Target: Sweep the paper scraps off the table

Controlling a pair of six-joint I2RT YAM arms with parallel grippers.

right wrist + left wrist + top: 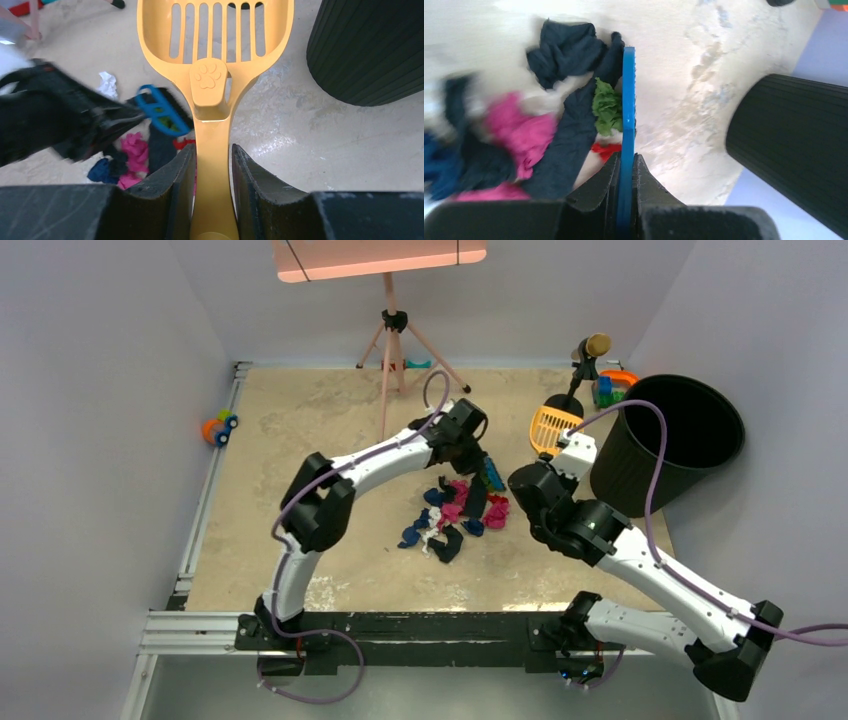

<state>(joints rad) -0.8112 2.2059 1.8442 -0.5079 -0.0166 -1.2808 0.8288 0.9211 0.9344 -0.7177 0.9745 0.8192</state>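
Note:
The paper scraps (452, 515) lie in a heap of pink, dark blue, black, white and green wads at the middle of the beige table (300, 440). My left gripper (478, 462) is shut on the blue slotted scoop (628, 115), whose head stands at the heap's right edge against dark blue and green wads (606, 107). My right gripper (555, 462) is shut on the handle of the yellow slotted scoop, held above the table to the right of the heap. The blue scoop and scraps (132, 155) show left of the yellow scoop in the right wrist view.
A black round bin (670, 445) stands at the table's right edge, close to my right arm. A pink tripod (392, 350) stands at the back middle. An orange and blue toy (217, 427) sits at the left rail. Coloured toys (612, 385) lie behind the bin.

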